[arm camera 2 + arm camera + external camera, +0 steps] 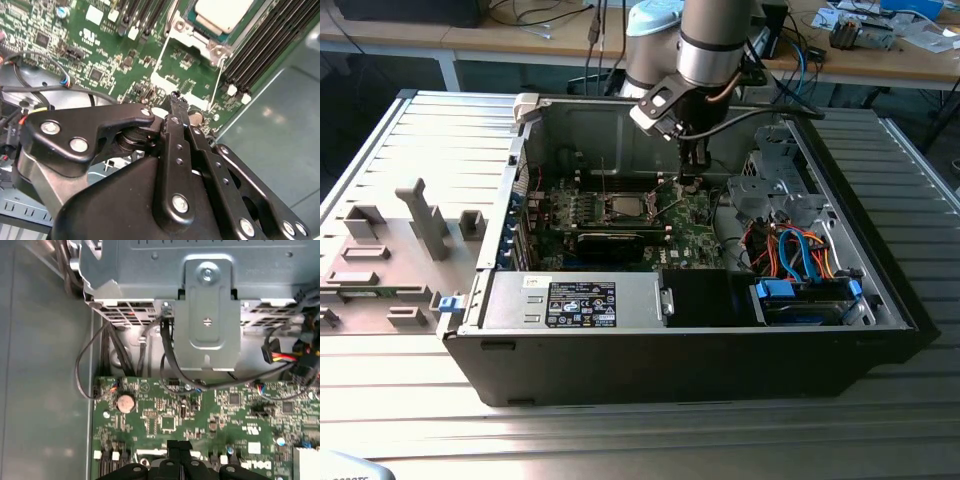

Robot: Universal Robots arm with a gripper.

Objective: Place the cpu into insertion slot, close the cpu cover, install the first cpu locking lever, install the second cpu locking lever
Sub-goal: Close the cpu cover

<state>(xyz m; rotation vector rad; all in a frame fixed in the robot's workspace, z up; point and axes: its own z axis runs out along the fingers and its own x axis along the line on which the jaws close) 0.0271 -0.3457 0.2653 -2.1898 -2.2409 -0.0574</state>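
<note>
In the exterior view, the arm reached down into the open computer case (pixel 620 360) on the worktop (pixel 640 440). The gripper (pixel 688 180) hung low over the green motherboard (pixel 695 235), just beside the insertion slot (pixel 642 214) on the exterior view's right. The cpu (pixel 626 207) lay flat in the slot, its pale top up.

In the second wrist view, the gripper (pixel 175 102) had its fingers together, with nothing visibly pinched between them. The cpu (pixel 222 12) sat seated, but the cpu cover (pixel 192 34) still stood open. Two thin wire levers (pixel 161 55) ran from the socket toward the fingertips, which stood near their free ends. Whether they touched was unclear.

In the first wrist view, the gripper (pixel 179 447) pointed at the board near a coin battery (pixel 125 402).

Placement looked done but the cover was still open, so I judged closing the cover to be the step in hand. It called for a fine, steady push on the cover.
</note>
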